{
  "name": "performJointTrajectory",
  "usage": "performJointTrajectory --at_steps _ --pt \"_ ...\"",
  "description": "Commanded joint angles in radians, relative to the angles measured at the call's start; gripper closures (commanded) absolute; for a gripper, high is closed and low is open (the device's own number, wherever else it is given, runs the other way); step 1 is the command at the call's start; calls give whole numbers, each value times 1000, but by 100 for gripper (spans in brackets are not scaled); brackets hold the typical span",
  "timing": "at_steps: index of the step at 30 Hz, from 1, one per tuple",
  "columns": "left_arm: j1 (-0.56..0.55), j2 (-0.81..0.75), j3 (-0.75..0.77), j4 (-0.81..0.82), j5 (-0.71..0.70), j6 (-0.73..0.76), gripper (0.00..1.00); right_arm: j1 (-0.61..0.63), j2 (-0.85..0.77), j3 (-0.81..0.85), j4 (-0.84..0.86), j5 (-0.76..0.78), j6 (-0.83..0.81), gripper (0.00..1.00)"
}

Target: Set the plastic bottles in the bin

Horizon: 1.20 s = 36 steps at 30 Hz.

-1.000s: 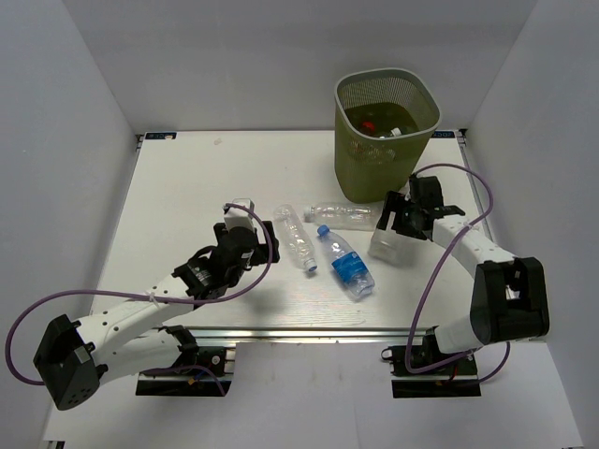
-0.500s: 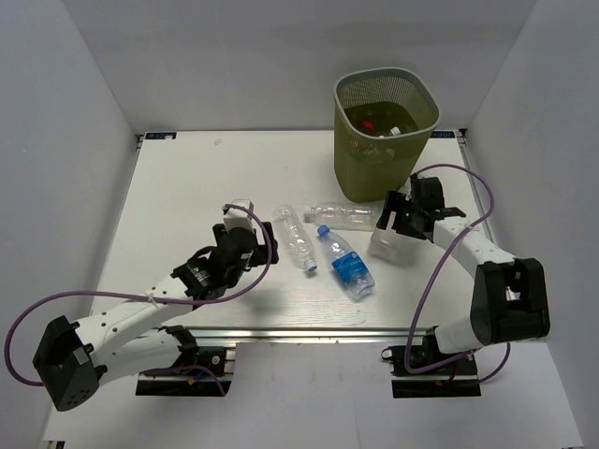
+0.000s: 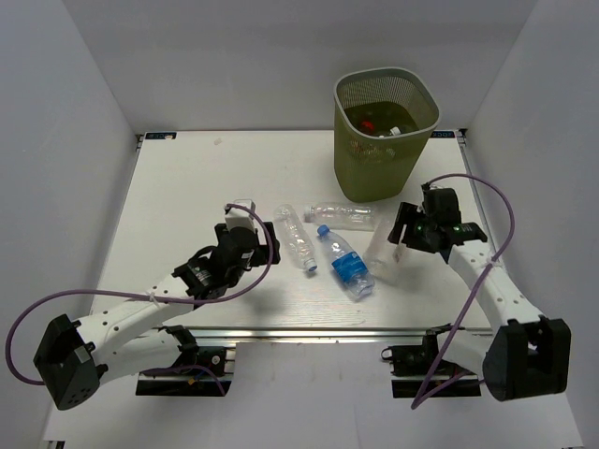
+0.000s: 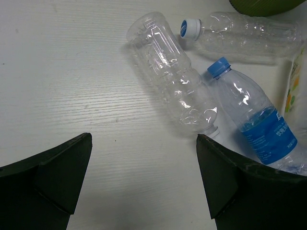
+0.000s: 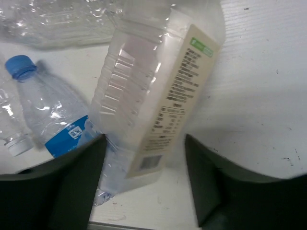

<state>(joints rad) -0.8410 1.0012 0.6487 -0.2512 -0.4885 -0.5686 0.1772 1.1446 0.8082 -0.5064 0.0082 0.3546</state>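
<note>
Gripping of labelled square bottle (image 5: pixel 153 96) by right gripper (image 5: pixel 144 158) underway; jaws partly closed, contact unclear. Release onto table next. Left gripper (image 4: pixel 144 182) wide open, empty.

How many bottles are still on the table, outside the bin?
4: one plain bottle left of centre, the blue-capped bottle beside it, one lying before the bin, and the labelled bottle at the right gripper. Bin contents unclear.

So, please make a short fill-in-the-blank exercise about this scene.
1. The olive-green mesh bin stands at the table's far ____ corner.
2. The clear plastic bottle with the blue label has a ____ cap.
3. The cream-labelled clear bottle lies between the ____ gripper's fingers.

Missing words: right; blue; right
</note>
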Motion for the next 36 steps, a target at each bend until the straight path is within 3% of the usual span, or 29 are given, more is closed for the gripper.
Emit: performJointTrajectory --at_steps 1,7,10,11,14,27,34,36 --pt "-4 -6 8 32 21 16 1 -1 -54 37 -34 1 40 38" --pt "-4 -6 -1 52 30 16 1 -13 -63 0 -38 -27 43 38" --pt "-4 -6 -1 52 30 16 1 -25 -69 -14 -17 -33 49 27" --pt "-4 -15 -1 52 30 16 1 -28 -65 -17 -12 -45 58 18" --pt "-4 -24 -11 43 30 16 1 -45 -33 -12 11 -96 83 10" --pt "-4 -85 -11 -25 11 -2 1 -108 139 -106 141 -148 115 10" --pt "-4 -85 -11 -34 11 -11 1 -134 204 -145 232 -284 234 10" --pt "-4 -85 -1 -43 11 -11 1 -136 214 -150 258 -307 241 14"
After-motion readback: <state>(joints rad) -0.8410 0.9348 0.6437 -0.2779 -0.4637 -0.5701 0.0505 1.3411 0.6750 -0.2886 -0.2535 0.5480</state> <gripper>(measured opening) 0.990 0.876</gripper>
